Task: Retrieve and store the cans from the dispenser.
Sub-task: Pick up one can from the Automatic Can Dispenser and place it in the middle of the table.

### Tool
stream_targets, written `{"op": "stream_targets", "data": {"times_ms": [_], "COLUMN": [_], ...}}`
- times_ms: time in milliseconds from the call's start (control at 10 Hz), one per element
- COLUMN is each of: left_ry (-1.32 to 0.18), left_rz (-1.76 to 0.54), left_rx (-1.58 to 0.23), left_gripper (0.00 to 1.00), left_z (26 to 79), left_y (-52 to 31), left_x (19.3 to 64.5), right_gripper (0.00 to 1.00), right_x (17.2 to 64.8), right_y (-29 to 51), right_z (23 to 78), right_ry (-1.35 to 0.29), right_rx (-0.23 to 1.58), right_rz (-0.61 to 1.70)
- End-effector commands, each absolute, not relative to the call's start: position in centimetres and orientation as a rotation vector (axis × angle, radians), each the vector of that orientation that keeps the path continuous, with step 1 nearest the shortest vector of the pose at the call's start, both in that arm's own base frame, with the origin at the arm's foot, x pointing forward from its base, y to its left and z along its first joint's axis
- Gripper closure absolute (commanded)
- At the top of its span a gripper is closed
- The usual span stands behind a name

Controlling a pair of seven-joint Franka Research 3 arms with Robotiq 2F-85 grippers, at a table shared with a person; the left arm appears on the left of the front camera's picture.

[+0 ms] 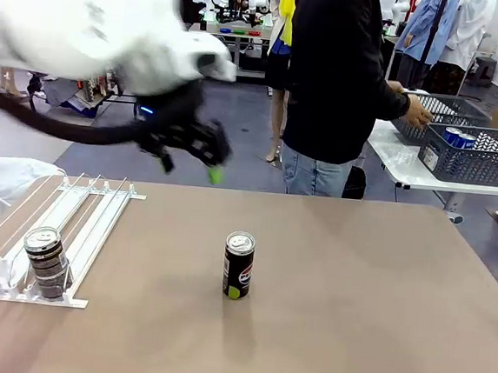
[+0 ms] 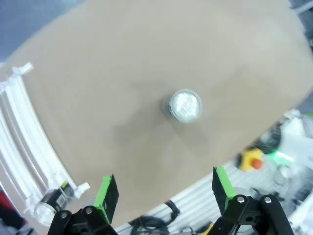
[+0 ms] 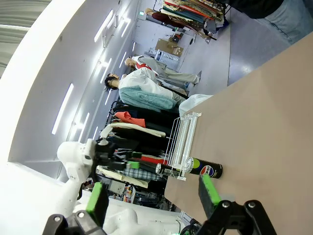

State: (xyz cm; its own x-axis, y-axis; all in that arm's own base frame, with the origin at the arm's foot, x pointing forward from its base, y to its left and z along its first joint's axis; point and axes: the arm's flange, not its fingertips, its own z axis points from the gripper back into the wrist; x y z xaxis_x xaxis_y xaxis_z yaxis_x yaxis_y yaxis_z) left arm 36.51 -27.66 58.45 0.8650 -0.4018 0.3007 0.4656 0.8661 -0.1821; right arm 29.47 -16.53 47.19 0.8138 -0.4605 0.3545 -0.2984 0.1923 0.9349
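Right gripper [image 3: 151, 186] fingers spread, black can [image 3: 205, 169] at dispenser [image 3: 183, 137] end

The front camera is looking from the near side across the bench [image 1: 349, 335] at the person [image 1: 337, 81] on the far side. The left wrist camera is looking steeply down from high above the upright black can [image 2: 185, 105]. The right wrist camera, rolled sideways, is looking low and leftward toward the dispenser [image 3: 183, 137], which all three are sharing.

A brown desk [image 1: 349, 335] spans the foreground. Beyond it, a person [image 1: 337, 72] in black stands beside dark grey lattice baskets [image 1: 478, 159] on a white desk [image 1: 393, 160].
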Motion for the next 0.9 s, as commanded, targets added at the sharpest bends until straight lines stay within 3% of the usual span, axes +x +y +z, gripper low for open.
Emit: {"op": "stream_targets", "data": {"times_ms": [0,400,700,800], "left_ry": [-0.247,-0.326,-0.469,-0.459], "left_rz": [-0.337,0.001,0.107,0.067], "left_rx": [-0.463,-0.895,-1.201,-1.163], "left_gripper": [0.0,0.0,0.0,0.0], "left_z": [58.3,54.3,48.4,47.6], "left_y": [-16.8,2.3,9.0,8.9], "left_x": [35.6,34.1,32.0,31.8], "right_gripper": [0.0,0.0,0.0,0.0], "right_x": [29.6,29.6,29.6,29.6], "right_y": [-16.5,-16.5,-16.5,-16.5], "right_z": [47.6,47.6,47.6,47.6], "right_ry": [-0.673,-0.673,-0.673,-0.673], "right_rx": [1.417,1.417,1.417,1.417], "right_rz": [-0.128,-0.128,-0.128,-0.128]}}
